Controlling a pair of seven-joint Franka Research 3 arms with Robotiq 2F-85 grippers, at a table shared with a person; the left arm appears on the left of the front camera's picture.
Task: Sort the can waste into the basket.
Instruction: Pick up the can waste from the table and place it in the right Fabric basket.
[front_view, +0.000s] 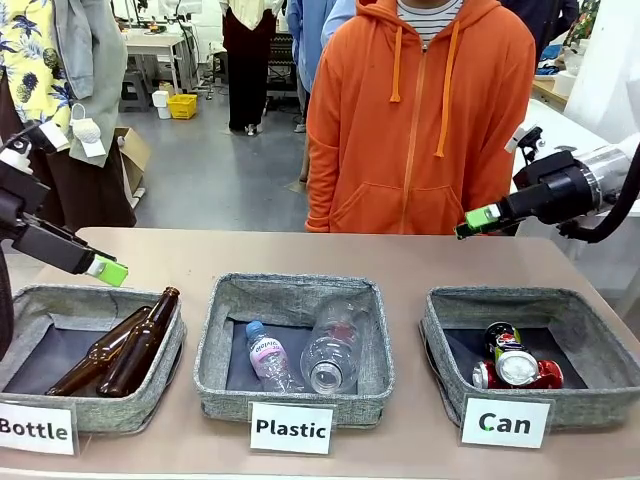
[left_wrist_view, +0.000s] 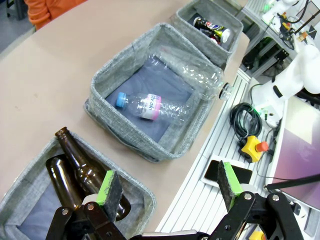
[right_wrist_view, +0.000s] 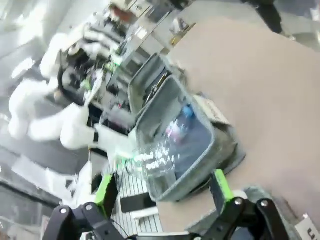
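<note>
A tan worktop (front_view: 400, 262) runs between the robot and a person in an orange hoodie (front_view: 420, 120) standing at its far edge. Three grey fabric baskets line the near side. The left one, labelled "Bottle" (front_view: 90, 350), holds two brown glass bottles (front_view: 120, 350); the middle one, labelled "Plastic" (front_view: 295, 345), holds two clear plastic bottles (front_view: 320, 355). The basket labelled "Can" (front_view: 535, 355), on the right, already contains both cans: the black can (front_view: 500, 338) lies toward the back, and the crushed red can (front_view: 520, 372) sits just in front of it, touching it.

The left claw (front_view: 105, 268) hovers above the bottle basket, its jaws wide and holding nothing. The right claw (front_view: 482, 218) hangs over the far right of the worktop, well above the can basket, likewise wide and holding nothing.

With no can left on the bare worktop, the sorting looks finished. The sensible course is to keep both arms raised and lift them straight clear of the basket rims, so that no finger catches the soft fabric walls or tips a bottle.
</note>
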